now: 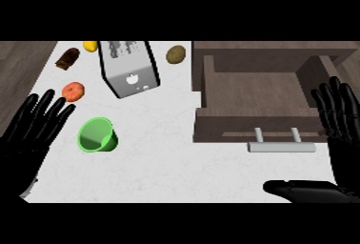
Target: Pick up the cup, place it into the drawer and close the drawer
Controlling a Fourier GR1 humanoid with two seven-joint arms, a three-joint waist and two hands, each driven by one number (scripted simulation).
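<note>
A green cup [97,135] stands upright on the white counter at the left, its mouth facing up. The brown wooden drawer [211,126] stands pulled open at the right, its inside bare, with a grey bar handle [281,147] on its front. My left hand [32,131] is open at the left edge, fingers straight and spread, just left of the cup and apart from it. At the right edge my right hand [341,138] is open too, fingers pointing up beside the drawer's right wall, thumb stretched left along the bottom.
A silver toaster [128,69] lies at the back left of the counter. Around it are an orange fruit [73,91], a brown item [68,58], a yellow fruit [90,46] and a brownish potato [175,54]. Dark wooden floor [21,66] borders the counter's left side.
</note>
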